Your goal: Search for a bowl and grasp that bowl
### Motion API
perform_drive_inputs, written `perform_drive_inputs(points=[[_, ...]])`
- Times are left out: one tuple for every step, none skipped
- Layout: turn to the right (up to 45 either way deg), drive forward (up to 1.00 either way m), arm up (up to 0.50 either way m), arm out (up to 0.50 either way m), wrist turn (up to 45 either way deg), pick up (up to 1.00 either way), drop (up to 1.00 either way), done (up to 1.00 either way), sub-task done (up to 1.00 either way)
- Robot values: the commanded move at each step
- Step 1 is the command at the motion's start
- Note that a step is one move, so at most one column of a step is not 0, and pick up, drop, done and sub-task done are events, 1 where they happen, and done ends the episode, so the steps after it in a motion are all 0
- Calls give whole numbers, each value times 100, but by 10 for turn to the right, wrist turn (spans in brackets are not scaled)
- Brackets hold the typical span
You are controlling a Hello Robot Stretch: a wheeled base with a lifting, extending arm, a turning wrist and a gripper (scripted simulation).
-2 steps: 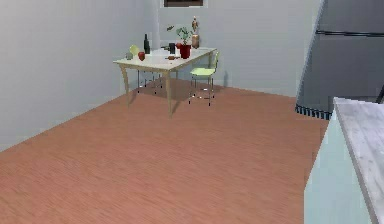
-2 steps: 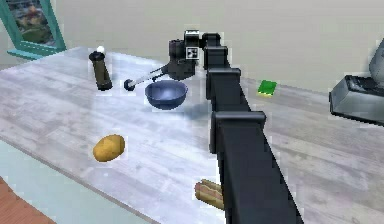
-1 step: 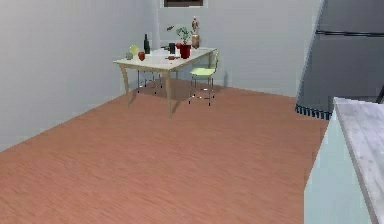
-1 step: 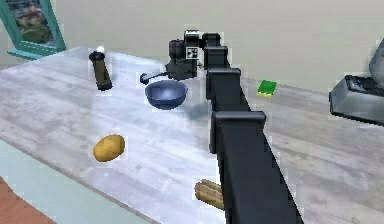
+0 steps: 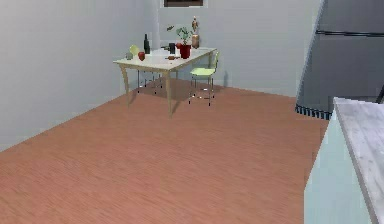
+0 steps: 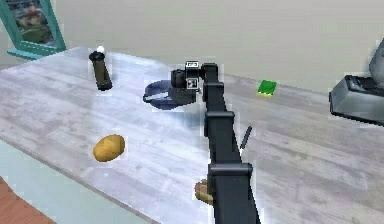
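Observation:
In the arm side view a shallow blue-grey bowl [image 6: 156, 95] lies on the pale grey countertop [image 6: 300, 160]. The dark arm rises from the bottom edge to the gripper [image 6: 168, 92], which stands at the bowl's right rim, beside the two white marker squares. With the bowl on the counter right at the fingers, I cannot tell whether the gripper holds anything.
On the counter are a dark bottle [image 6: 100, 70], a brown potato [image 6: 109, 148], a green sponge [image 6: 267, 88], a thin dark utensil [image 6: 243, 135] and a grey appliance [image 6: 360, 95]. Ahead, across wooden floor, stand a table [image 5: 165, 62] with a green chair [image 5: 204, 72] and a fridge [image 5: 345, 60].

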Motion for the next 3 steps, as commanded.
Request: perform_drive_inputs(points=[[0,0,0,0,0,100,0,0,0],[0,0,8,0,0,0,0,0,0],[0,0,0,0,0,0,0,100,0]])
